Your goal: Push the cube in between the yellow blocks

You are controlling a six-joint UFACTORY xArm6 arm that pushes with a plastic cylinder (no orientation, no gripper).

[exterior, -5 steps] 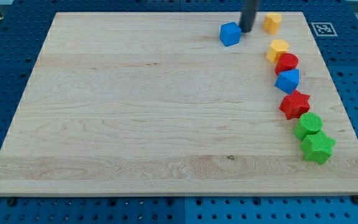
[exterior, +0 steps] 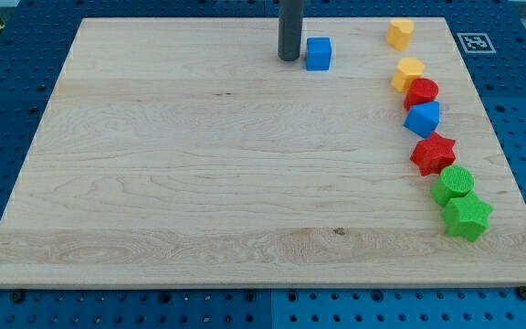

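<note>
We found the blue cube (exterior: 318,53) near the wooden board's (exterior: 199,183) top edge, my tip (exterior: 289,58) just left of the cube, two yellow blocks (exterior: 400,33) (exterior: 407,72) well right of it, no jaws on our rod.

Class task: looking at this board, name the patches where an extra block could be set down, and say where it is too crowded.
Free: the whole wooden board left of and below my tip and the blue cube; also the strip between that cube and the upper yellow block. Crowded: the right edge, from the lower yellow block down to the green star.
</note>
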